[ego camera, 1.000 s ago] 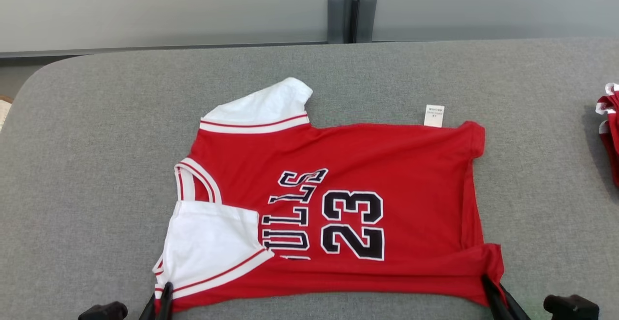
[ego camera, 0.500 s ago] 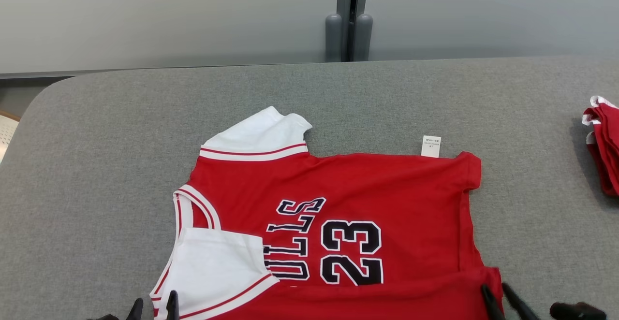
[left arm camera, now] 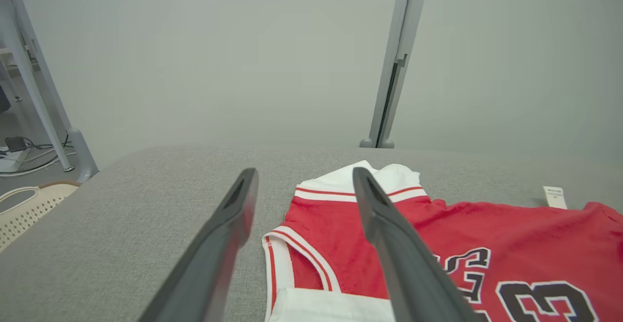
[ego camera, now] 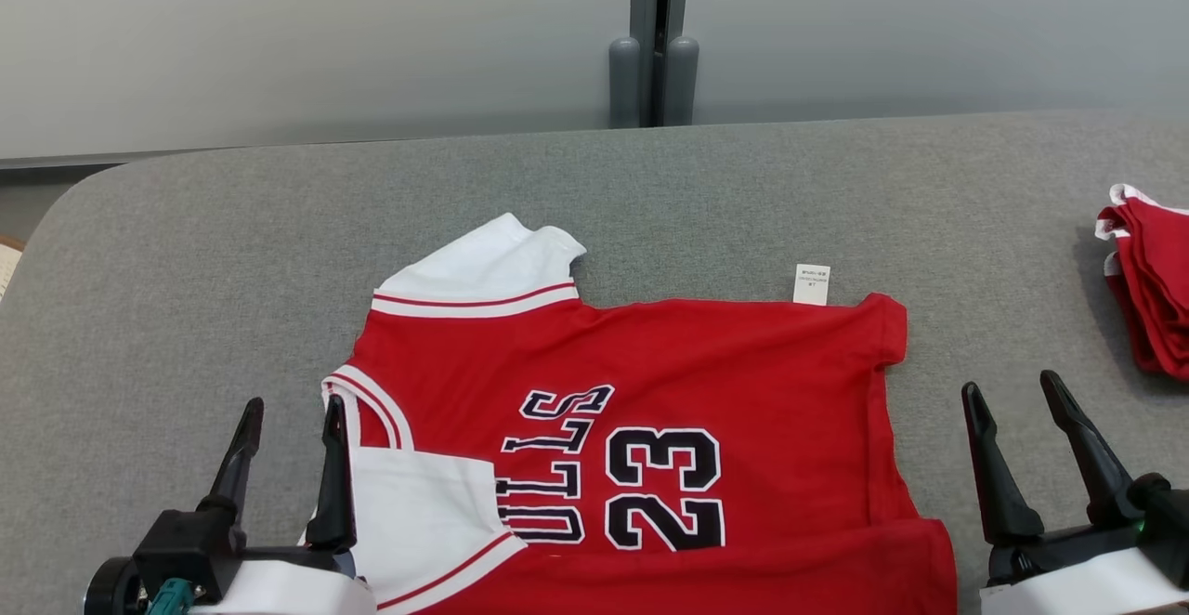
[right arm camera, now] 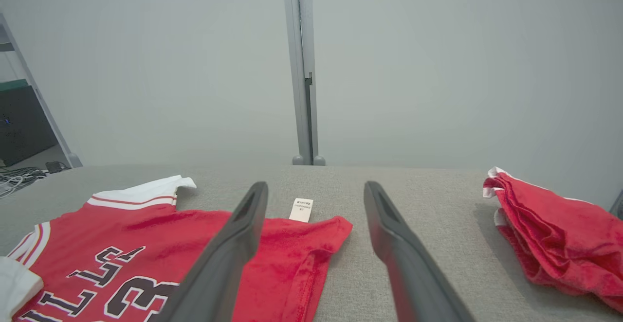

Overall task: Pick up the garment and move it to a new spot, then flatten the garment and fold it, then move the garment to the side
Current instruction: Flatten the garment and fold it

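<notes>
Red jersey (ego camera: 725,355), number 23: flat on grey bench (ego camera: 186,271), centre and lower frame | my left pincer (ego camera: 293,403): open, empty, lower left | my right pincer (ego camera: 1011,381): open, empty, lower right

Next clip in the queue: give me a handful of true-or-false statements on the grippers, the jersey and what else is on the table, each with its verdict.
1. The left gripper and the right gripper both stand open, holding nothing. True.
2. The jersey lies on the grey table with its number 23 showing. True.
3. The white label sticks out past the jersey's near edge. False: it sticks out past the far edge.
4. The near white sleeve lies spread out away from the jersey. False: it is folded in over the red front.
5. A second red garment lies at the robot's left. False: it lies at the robot's right.
</notes>
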Tool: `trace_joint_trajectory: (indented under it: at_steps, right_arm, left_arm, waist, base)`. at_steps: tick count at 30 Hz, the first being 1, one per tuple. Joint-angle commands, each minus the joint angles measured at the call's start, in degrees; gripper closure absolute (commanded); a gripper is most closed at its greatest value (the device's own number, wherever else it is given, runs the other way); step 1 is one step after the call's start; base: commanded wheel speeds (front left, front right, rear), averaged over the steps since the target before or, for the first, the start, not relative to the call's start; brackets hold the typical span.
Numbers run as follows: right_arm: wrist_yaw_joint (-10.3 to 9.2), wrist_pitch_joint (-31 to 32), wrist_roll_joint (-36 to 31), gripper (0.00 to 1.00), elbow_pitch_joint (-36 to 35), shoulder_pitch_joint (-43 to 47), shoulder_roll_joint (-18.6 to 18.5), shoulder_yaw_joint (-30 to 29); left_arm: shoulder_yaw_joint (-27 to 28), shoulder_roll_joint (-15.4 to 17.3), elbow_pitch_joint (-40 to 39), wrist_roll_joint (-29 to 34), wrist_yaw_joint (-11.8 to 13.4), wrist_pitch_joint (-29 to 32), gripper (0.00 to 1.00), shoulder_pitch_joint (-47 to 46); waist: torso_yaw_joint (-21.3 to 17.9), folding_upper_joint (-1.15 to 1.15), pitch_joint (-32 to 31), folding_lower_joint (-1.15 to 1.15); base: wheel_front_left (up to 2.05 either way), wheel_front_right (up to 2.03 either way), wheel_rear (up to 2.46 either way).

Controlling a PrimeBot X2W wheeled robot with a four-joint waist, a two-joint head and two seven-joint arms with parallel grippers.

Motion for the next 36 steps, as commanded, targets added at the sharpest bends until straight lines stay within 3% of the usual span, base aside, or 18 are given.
trace_joint_trajectory:
  at_steps: [1,12,20,27,36]
  right_arm:
    - [-0.10,0.91,-0.75,0.00,-1.50,-0.19,-0.03,-0.44]
    - [-0.10,2.86,-1.26,0.00,-4.27,0.75,1.04,-0.63]
    - [-0.10,2.40,-0.28,0.00,-5.13,-2.52,1.23,-0.47]
    - [-0.10,1.35,0.62,0.00,-3.96,-7.56,0.56,1.26]
    - [-0.10,-0.84,1.89,0.00,-0.78,-12.29,0.55,3.65]
  left_arm:
    - [-0.11,0.78,-0.55,0.93,0.46,-0.07,0.00,-1.23]
    - [-0.95,1.07,0.36,1.13,0.73,1.83,0.00,-2.73]
    - [-4.26,-0.04,7.25,-0.11,-3.79,4.47,0.00,-16.71]
    - [-6.81,-1.14,22.95,-0.87,-9.10,8.93,0.00,-38.77]
    - [-6.91,-0.24,47.32,-1.99,-11.63,12.84,0.00,-55.47]
  waist:
    - [-0.28,0.00,-0.32,0.00]
    - [0.01,0.00,1.20,0.00]
    - [-0.41,0.00,8.40,0.00]
    - [-3.43,0.00,17.04,0.00]
    - [-7.57,0.00,21.75,0.00]
  base:
    - [0.00,0.00,0.00]
    - [0.00,0.00,0.00]
    - [0.00,0.00,0.00]
    - [0.00,0.00,0.00]
    - [0.00,0.00,0.00]
